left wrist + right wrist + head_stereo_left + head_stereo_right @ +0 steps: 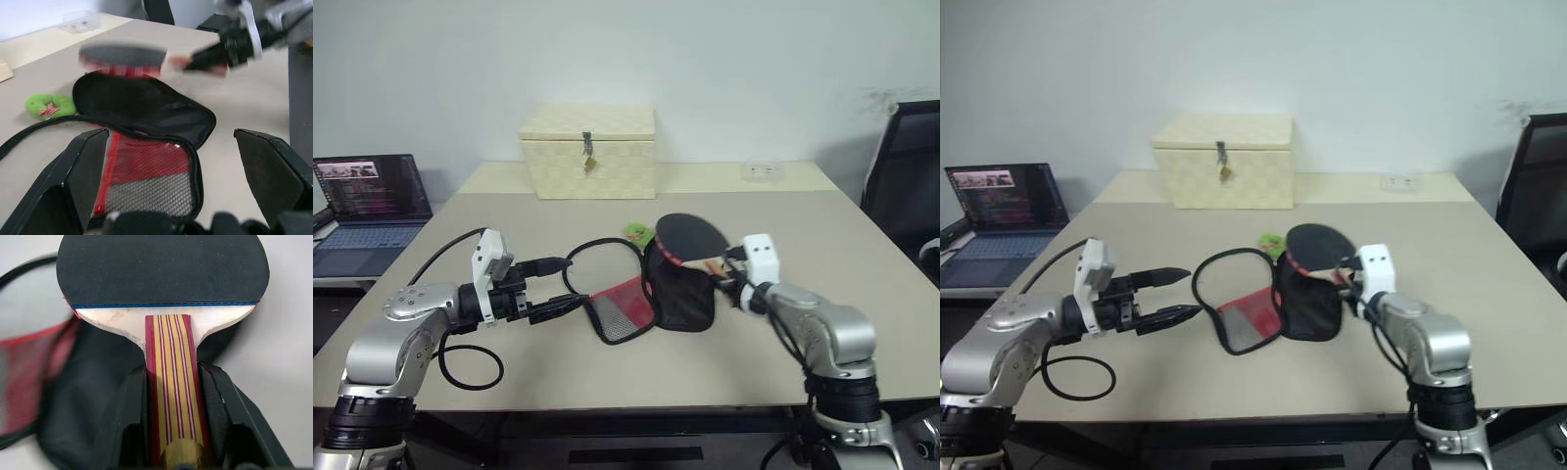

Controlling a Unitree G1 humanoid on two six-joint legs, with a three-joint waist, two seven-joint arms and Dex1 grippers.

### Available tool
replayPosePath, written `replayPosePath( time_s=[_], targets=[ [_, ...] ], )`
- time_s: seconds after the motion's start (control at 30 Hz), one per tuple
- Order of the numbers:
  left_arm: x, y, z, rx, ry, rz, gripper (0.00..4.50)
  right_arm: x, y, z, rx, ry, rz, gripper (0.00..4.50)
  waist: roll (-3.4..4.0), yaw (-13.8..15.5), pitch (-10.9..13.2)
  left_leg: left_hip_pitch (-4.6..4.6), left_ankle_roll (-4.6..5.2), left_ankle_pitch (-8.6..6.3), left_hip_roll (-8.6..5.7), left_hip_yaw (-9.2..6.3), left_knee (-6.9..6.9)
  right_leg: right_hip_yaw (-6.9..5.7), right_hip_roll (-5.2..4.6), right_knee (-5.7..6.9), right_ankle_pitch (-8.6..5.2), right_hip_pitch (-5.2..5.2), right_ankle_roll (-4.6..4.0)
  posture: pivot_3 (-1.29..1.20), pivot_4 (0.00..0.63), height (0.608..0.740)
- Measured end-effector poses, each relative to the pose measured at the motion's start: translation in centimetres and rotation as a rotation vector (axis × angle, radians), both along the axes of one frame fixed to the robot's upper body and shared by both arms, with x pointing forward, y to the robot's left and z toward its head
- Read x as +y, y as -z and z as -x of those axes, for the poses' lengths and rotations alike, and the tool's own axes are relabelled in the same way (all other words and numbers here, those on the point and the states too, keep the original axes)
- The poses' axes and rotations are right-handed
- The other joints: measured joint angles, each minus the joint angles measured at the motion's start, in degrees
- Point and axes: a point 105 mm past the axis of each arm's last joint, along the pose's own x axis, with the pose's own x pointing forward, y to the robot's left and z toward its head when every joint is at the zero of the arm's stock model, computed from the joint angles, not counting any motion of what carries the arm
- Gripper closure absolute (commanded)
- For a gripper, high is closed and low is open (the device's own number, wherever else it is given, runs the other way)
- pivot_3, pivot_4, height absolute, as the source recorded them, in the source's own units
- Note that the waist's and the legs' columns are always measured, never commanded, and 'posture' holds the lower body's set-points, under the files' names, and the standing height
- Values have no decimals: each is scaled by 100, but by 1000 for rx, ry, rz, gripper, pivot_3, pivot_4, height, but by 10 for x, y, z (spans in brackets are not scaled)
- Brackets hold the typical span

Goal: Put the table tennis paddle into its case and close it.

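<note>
round-bladed table tennis paddle (pixel 164 308), black rubber face up, red-and-yellow striped wooden handle: held by the handle between the two black fingers of the right gripper (pixel 171 396), blade raised over the far edge of the case; flat black fabric paddle-shaped case (pixel 677 284), unzipped and lying open on the beige table (pixel 862 294), its red mesh handle section (pixel 625 305) toward the left gripper; small green plush toy just beyond the case, on the table; left gripper (pixel 1167 296), fingers spread wide and holding nothing, hovering just left of the red mesh section, pointing toward it; cream woven box with metal latch (pixel 588 152) at the far side of the table, well apart from the case; open laptop (pixel 370 211) on a lower surface to the left; black chair (pixel 906 166) at the right
</note>
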Motion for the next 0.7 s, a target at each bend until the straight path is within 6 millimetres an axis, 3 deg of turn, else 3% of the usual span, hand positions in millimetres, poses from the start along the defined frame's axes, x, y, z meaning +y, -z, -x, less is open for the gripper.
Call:
replayPosePath(
  time_s=[0.43,0.7],
  targets=[
    [6,2,2,0,-30,-2,0,7,31,-12,50,117,12,3342,-3,39,-2,2,0,0,9,7,-2,4,-5,3,1,-6,0,0,150,740],
    [6,3,2,2,-43,-2,0,16,35,-12,44,152,3,3342,-3,38,-2,2,0,0,10,6,-2,3,-5,5,2,-6,0,0,150,740]
  ],
)
